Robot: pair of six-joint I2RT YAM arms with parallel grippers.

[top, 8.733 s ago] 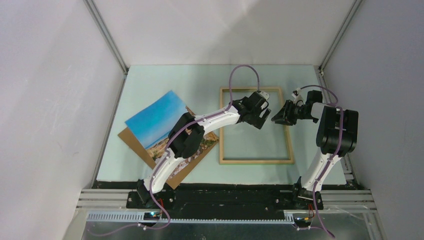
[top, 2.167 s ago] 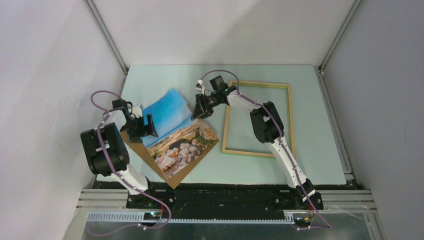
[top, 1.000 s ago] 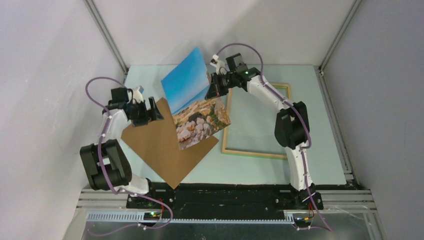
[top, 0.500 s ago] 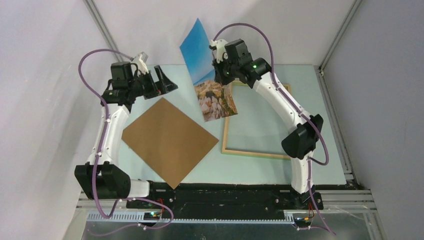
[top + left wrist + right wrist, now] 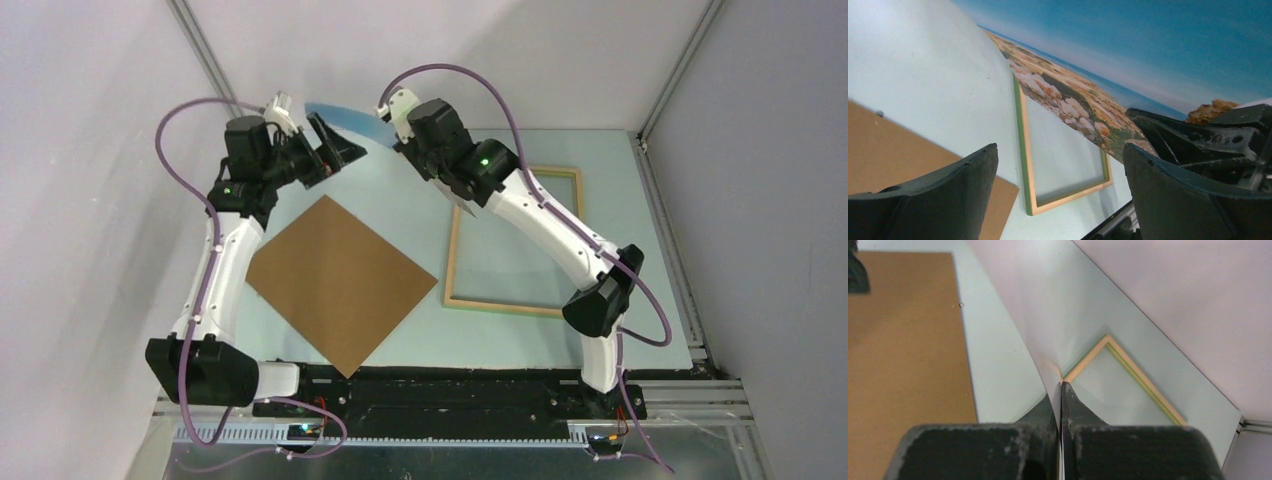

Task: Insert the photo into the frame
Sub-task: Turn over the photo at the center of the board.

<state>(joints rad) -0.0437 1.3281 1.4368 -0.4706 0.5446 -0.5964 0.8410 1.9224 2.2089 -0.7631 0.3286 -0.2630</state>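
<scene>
The photo (image 5: 350,114) hangs high in the air, nearly edge-on to the top view as a thin blue sliver. My right gripper (image 5: 399,131) is shut on its edge. In the right wrist view the fingers pinch the print's pale back (image 5: 1033,315). The left wrist view shows its printed face, sky, sea and rocks (image 5: 1128,45). My left gripper (image 5: 338,145) is raised beside the photo, open, with nothing between its fingers (image 5: 968,175). The frame (image 5: 512,307) lies flat on the table at the right, with green and natural wood rails (image 5: 1023,150).
A brown board (image 5: 340,280) lies flat on the pale green mat (image 5: 290,180), left of the frame and below both raised arms. Grey walls enclose the table on three sides. The black base rail (image 5: 450,395) runs along the near edge.
The right arm has lifted the photo off the brown board and turned it from face-on to nearly edge-on. The left arm has risen and moved right toward the photo, still open.
</scene>
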